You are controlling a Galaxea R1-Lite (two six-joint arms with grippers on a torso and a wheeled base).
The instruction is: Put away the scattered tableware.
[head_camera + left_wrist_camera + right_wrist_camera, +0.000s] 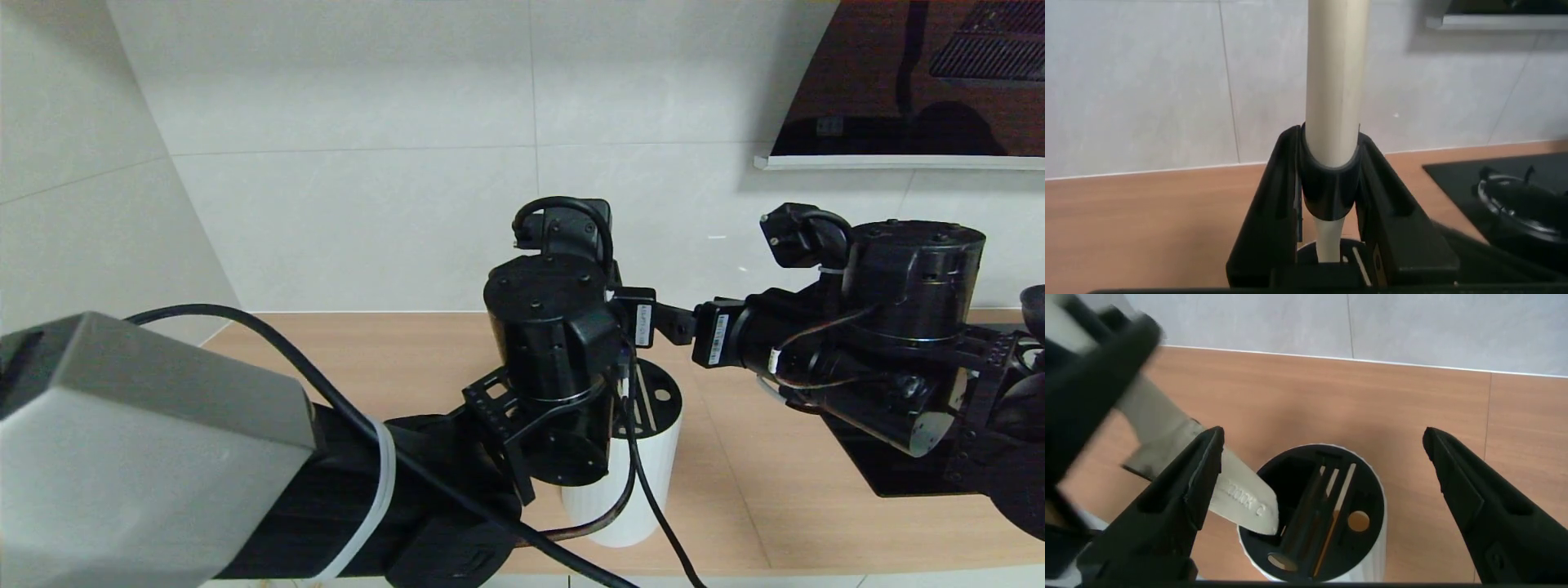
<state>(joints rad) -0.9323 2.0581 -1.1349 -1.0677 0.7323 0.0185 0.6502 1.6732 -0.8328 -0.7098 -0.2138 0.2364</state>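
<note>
1 wooden countertop (367,359) is occupied by a black hob (882,478) and a white cylindrical utensil holder (661,457) with a slotted black lid. Above the holder, a knife (1221,486) is clamped by its cream handle between the closed fingers of the left gripper (1328,151). The right gripper (1323,433) is held over the holder, its fingers spread wide and empty. The blade's tip is seen right at the lid's large opening. If the blade is lowered off-line, the tip could be caught on the lid's edge and the holder tipped or pushed aside. The knife's long axis is steeply tilted, tip down toward the holder, handle up.
</note>
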